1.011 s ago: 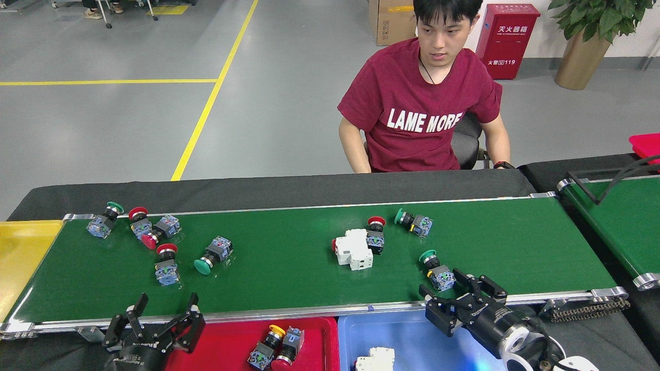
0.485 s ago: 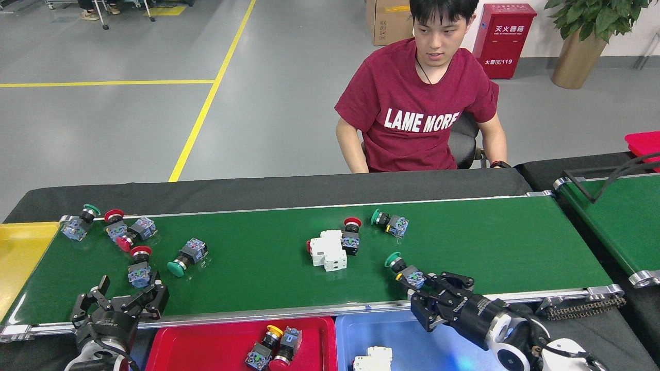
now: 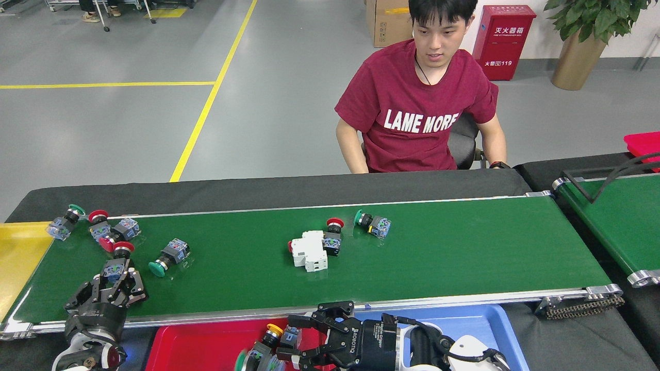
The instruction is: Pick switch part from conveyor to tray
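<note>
Here, the right gripper (image 3: 296,342) is seen low over the red tray (image 3: 206,345), its jaws spread wide; a green-capped switch part (image 3: 252,359) lies just beside its fingertips at the tray's near edge, apparently let go. A yellow-capped switch part (image 3: 272,334) rests in the same tray. The left gripper (image 3: 116,286) is held at the conveyor's (image 3: 438,252) left end, its fingers closed around a red-capped switch part (image 3: 117,260) that stands on the belt. Other switch parts are scattered near it — a green-capped one (image 3: 169,256) just to the right. Mid-belt, a white breaker (image 3: 308,251) is touched by another red-capped part (image 3: 332,236). A person (image 3: 417,103) is seated behind the conveyor.
</note>
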